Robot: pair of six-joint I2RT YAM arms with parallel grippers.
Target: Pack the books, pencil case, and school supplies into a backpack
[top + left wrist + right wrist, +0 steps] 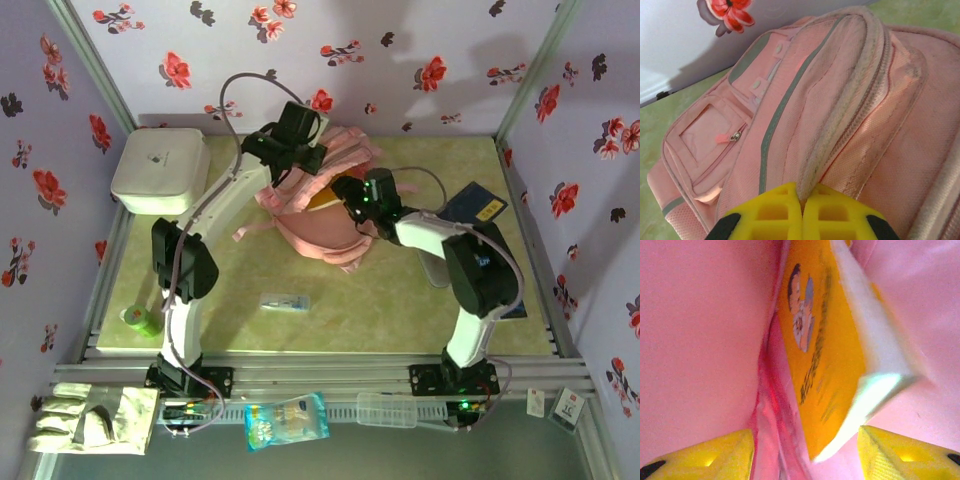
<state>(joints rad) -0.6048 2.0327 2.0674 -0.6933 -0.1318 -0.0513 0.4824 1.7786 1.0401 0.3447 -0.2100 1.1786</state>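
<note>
The green roll [143,319] is lying at the tabletop's [400,300] near left corner, and the white box [160,170] is sitting behind it at the far left. My left fingers [772,217] are pinching shut on a seam fold of the pink backpack [318,232], which is lying mid-tabletop toward the back wall. The clear packet [285,301] is lying in front of the backpack, apart from it. My right fingers [890,455] are standing open in the backpack's mouth, gripping nothing. The yellow book [825,340] is sitting between them, tucked into the pink fabric. The grey pencil case [437,270] is lying partly under my right arm, and the navy book [478,205] is resting by the right wall
</note>
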